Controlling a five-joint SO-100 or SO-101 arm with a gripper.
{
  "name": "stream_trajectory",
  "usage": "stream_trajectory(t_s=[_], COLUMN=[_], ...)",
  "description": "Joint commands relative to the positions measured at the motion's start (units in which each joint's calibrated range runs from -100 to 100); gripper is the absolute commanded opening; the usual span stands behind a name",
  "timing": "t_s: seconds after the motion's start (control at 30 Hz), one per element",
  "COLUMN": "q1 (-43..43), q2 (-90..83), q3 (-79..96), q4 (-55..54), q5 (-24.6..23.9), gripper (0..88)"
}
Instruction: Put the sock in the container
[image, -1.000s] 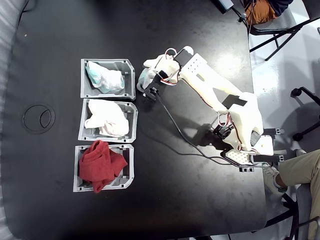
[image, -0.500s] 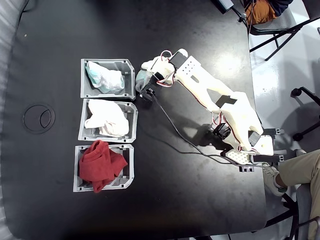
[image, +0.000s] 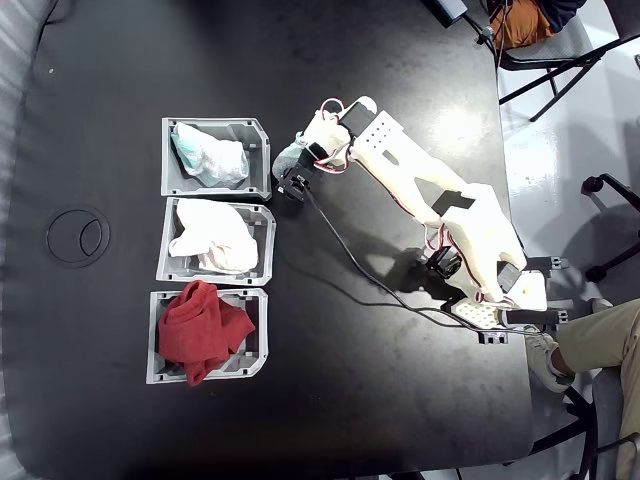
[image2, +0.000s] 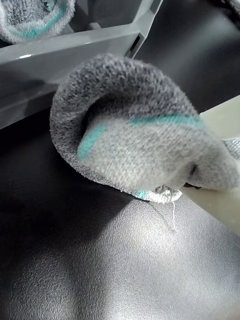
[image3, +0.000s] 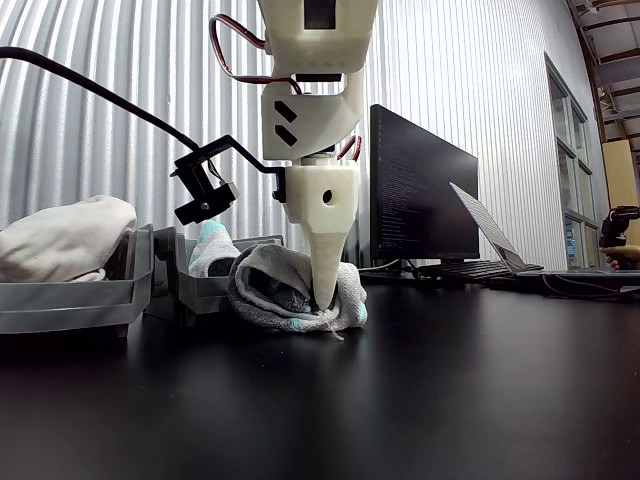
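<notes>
Down at the desk (image: 380, 90), the pincer (image3: 328, 296) points straight into the sock (image3: 290, 290), its pale fingers closed in on the fabric (the other view shows the tip buried in the folds, so the exact gap between the fingers cannot be read). In the wrist view the sock (image2: 135, 145) is a grey knitted bundle with teal stripes, one pale finger (image2: 222, 125) pressing across its right side and another beneath, and its underside resting on the black surface. The sock sits on the desk just outside the container (image: 216, 157), close against the wall with the cut corner; in the fixed view it (image: 287, 158) peeks out grey from under the white arm (image: 430, 190). Inside the container lies a teal-and-white sock (image: 208, 155). Below it in the fixed view stand two more like bins in a column: the middle bin (image: 216, 241) holds a white cloth (image: 210, 238), the lower bin (image: 208, 337) a red cloth (image: 200, 330). A black cable (image: 350, 255) trails from the wrist across the desk to the arm's base. In the other view a dark monitor (image3: 420, 190) and a laptop (image3: 500, 235) stand behind.
</notes>
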Motion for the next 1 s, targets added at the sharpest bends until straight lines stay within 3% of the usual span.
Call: stream_trajectory(t_s=[0.0, 0.77, 0.97], q1=[-0.83, -3.9, -4.06], q2=[-0.8, -15.19, -18.36], q3=[-1.94, -2.3, -14.65], q4=[0.52, 7.26, 6.49], q5=[0.3, -0.28, -0.28], gripper=[4.8, 1.4, 1.4])
